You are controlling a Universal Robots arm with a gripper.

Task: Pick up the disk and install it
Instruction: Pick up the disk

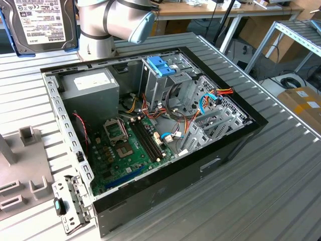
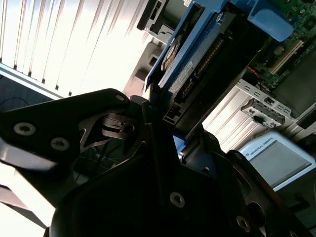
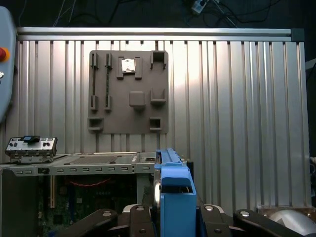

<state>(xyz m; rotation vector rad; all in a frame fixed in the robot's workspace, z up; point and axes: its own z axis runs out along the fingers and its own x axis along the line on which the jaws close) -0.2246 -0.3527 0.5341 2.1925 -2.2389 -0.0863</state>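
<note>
Hanging at the exterior view's upper left, the disk [image 1: 42, 22] sits beside the arm [image 1: 108, 20], clear of the open case [image 1: 150, 130]. In the first wrist view the gripper [image 3: 175, 222] pinches it from both sides. In the second wrist view the disk juts from that grip.

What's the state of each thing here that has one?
disk: gripped in the claw, outside the case, not installed.
claw: shut on the disk.
computer case: lying on its side, side panel off, interior open.
</note>
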